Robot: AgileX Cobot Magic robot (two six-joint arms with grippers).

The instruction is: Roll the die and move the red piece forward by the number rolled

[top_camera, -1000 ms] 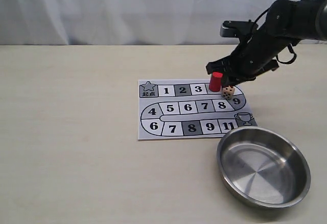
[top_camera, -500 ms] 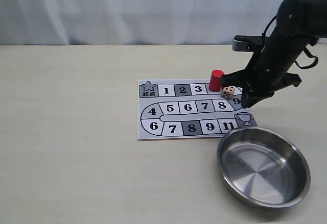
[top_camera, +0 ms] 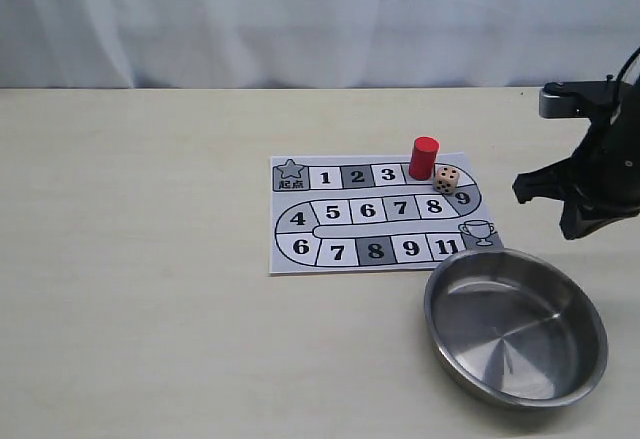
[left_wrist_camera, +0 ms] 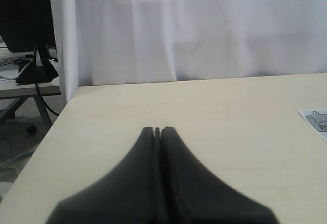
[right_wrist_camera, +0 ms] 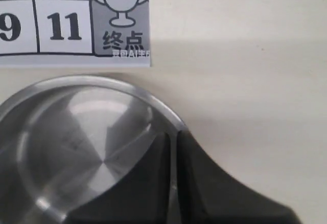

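Observation:
The red piece (top_camera: 424, 158) stands upright on the board (top_camera: 285, 259), on the top row just past square 3. Touching distance to its right lies the die (top_camera: 447, 180), beside square 9. My right gripper (top_camera: 572, 227) hangs well right of both, above the table beyond the board's edge. In the right wrist view, the right gripper (right_wrist_camera: 173, 134) is shut with nothing between its fingers, over the bowl's rim. The left gripper (left_wrist_camera: 157, 130) is shut and empty over bare table far left; it is outside the exterior view.
A steel bowl (top_camera: 516, 326) sits at the front right, just below the board's trophy square (right_wrist_camera: 120, 25). The board's star corner (left_wrist_camera: 317, 122) shows in the left wrist view. A white curtain backs the table; the table's left edge (left_wrist_camera: 56, 117) drops off to a floor.
The right gripper has drawn away to the right from the red piece, leaving it standing on the board. Die and piece have stayed put.

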